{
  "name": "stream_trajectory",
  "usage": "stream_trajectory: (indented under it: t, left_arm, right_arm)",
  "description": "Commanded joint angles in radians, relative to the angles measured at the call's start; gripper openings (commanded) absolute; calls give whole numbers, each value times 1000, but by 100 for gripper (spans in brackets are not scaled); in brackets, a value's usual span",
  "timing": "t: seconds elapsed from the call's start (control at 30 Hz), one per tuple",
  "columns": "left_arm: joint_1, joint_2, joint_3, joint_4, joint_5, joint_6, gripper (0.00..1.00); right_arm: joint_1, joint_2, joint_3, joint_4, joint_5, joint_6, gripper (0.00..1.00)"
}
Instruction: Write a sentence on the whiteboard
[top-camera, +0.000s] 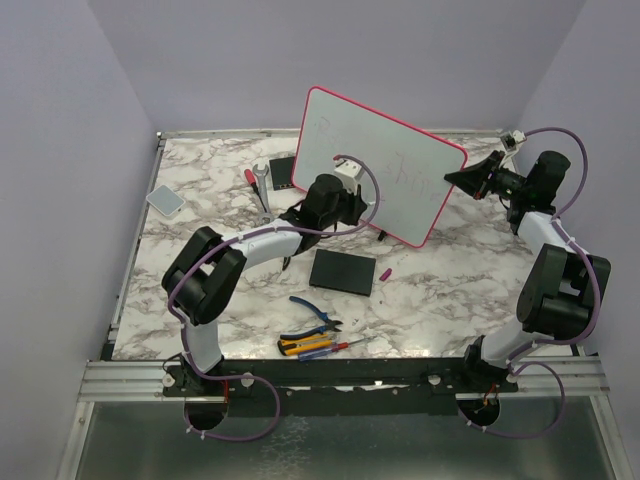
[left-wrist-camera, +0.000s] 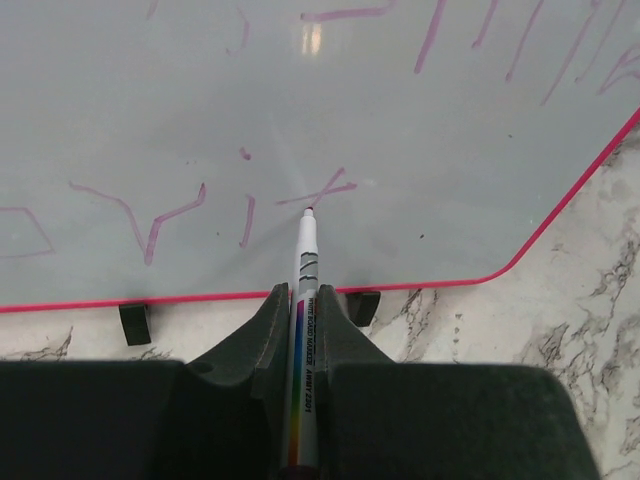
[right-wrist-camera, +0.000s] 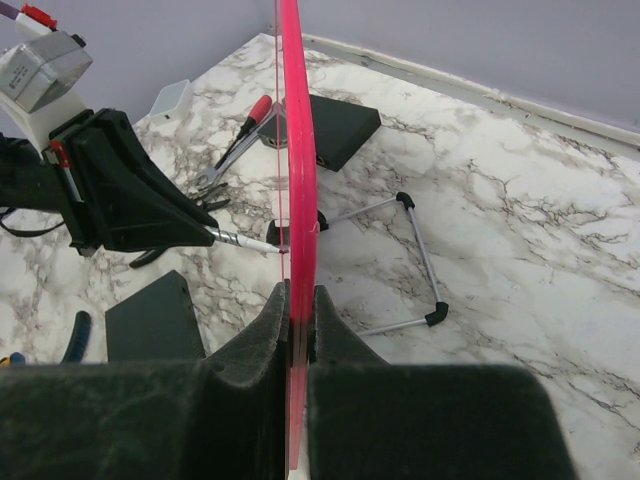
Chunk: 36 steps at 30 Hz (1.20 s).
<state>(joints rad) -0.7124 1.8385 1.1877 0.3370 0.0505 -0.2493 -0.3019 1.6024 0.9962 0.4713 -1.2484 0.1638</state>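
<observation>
The whiteboard (top-camera: 400, 150), pink-framed, stands tilted at the back of the marble table. My left gripper (left-wrist-camera: 303, 295) is shut on a white board marker (left-wrist-camera: 306, 260), and the marker's tip touches the board's lower part at a crossed stroke. The sentence (left-wrist-camera: 148, 240) shows as thin pinkish strokes in two rows across the white surface. My right gripper (right-wrist-camera: 298, 295) is shut on the whiteboard's pink right edge (right-wrist-camera: 297, 150). In the top view the left gripper (top-camera: 362, 208) is in front of the board and the right gripper (top-camera: 464, 180) is at its right rim.
A black square slab (top-camera: 342, 271) lies in front of the board, with a small pink cap (top-camera: 385, 272) beside it. Blue pliers (top-camera: 315, 312) and screwdrivers (top-camera: 315, 345) lie near the front edge. A small clear plastic box sits far left. The board's wire stand (right-wrist-camera: 420, 250) rests behind it.
</observation>
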Motion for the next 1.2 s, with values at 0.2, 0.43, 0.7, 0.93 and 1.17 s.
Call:
stream_trajectory:
  t: [0.2,0.43,0.7,0.93,1.17]
  left_arm:
    - [18,-32,-35,28,-18,-12,0]
    - [13,-11,-7,30,22,-10,0]
    - [-4,7,29,28,46,-9,0]
    - [-9,16,48,25,52,-10,0]
    - [-18,29,56,15,67,-3,0]
  right_arm:
    - [25,19,-12,-74,13,-64,1]
    - [24,21,-13,-74,15,-63,1]
    - [25,21,-12,-74,16,-64,1]
    - [24,19,-12,-75,16,-63,1]
    - [25,19,-12,-75,16,-64,1]
